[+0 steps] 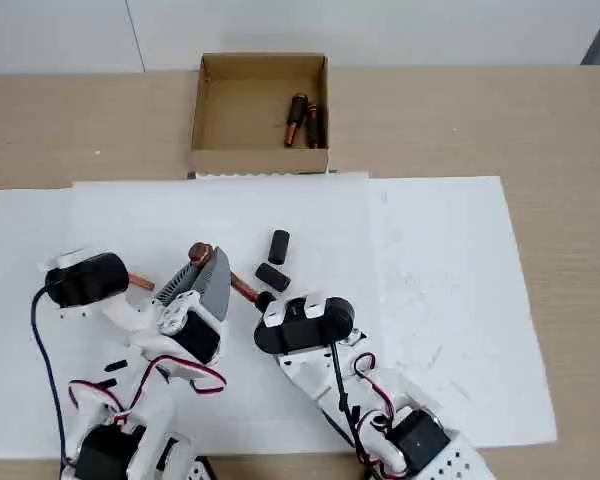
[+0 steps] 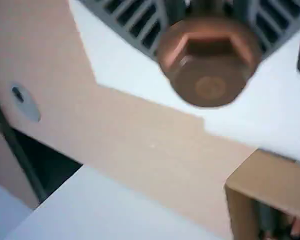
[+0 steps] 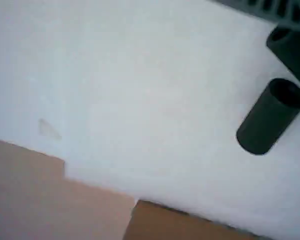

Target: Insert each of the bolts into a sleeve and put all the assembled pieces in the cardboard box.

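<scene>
The left gripper (image 1: 202, 258) clamps a bolt (image 2: 210, 60), presumably for sleeving (two sleeves (image 1: 279, 245) wait mid-way on the paper (image 1: 440, 300) by the right gripper (image 1: 264, 299), whose jaws I cannot tell).

Fixed overhead cam looks down on the worktop (image 1: 540, 120), arms at the near edge, cardboard box (image 1: 208, 110) at the far side. Left wrist cam, v. close behind a bolt (image 2: 207, 60), faces across the white paper (image 2: 140, 80) twd the box corner. Right wrist cam, low over the paper, faces a sleeve (image 3: 270, 117) & the box edge. All 3 share paper & box.
</scene>
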Controlling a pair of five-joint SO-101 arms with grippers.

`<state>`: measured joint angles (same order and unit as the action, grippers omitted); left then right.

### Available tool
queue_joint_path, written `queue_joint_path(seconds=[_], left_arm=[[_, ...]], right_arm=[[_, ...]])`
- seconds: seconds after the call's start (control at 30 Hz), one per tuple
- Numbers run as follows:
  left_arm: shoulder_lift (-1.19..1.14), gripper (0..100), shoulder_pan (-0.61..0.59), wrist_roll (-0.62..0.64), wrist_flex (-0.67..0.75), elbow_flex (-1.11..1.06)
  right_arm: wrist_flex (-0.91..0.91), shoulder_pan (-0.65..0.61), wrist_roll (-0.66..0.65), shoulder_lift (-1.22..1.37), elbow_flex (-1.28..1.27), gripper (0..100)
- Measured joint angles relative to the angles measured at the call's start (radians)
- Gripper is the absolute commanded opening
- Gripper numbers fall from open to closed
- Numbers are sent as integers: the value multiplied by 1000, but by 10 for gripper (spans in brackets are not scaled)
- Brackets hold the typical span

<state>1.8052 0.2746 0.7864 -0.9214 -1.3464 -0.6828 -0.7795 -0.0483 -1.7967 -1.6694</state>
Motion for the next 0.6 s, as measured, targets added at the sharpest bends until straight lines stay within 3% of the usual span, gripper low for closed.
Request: queue_joint_path(seconds=[0.6], left_arm=[[0, 6, 80, -8, 14, -29]], right_arm=[[0, 0, -3, -3, 0, 4]])
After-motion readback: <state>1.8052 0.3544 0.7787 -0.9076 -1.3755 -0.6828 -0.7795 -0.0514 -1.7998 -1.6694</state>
